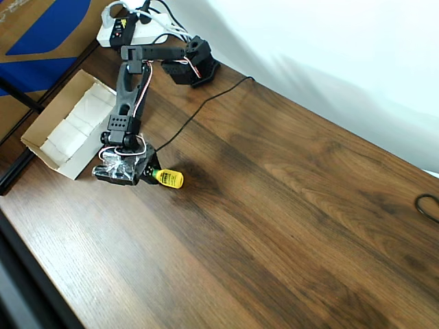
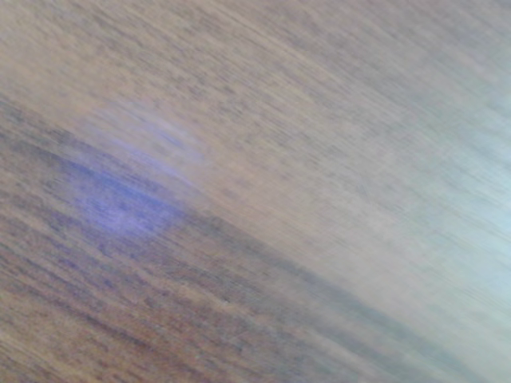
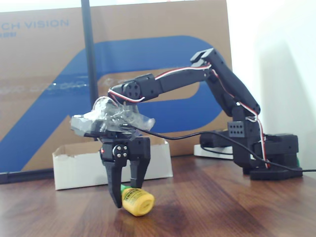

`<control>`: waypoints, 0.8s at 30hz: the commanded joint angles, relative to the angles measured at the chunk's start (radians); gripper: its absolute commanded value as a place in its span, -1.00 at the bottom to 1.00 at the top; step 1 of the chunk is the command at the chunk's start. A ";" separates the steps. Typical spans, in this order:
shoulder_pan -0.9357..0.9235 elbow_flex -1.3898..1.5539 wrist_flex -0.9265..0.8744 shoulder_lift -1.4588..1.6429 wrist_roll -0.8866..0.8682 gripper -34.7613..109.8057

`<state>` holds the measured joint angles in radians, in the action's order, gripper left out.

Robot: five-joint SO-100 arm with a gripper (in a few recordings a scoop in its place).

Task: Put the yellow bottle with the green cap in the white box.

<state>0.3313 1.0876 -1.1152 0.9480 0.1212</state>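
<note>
While the gripper (image 3: 127, 190) holds the bottle (image 3: 137, 201) lying on the table, jaws closed on its cap end, opening there would leave it where it lies, away from the box (image 1: 65, 129) behind.

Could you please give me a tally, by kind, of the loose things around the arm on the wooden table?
Yellow bottle with green cap: 1, lying at the tool
White box: 1
White power strip: 1
Brown-and-blue cardboard sheet: 1
Total: 4
</note>
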 commanded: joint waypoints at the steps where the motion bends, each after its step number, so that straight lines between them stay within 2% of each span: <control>1: -0.011 -0.002 -0.020 0.209 0.000 -0.52; 14: -0.112 0.279 -0.008 0.701 -0.002 -0.52; 24: -0.259 0.532 0.058 1.028 -0.002 -0.52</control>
<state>0.1074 1.6214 -1.0707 1.8745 0.1166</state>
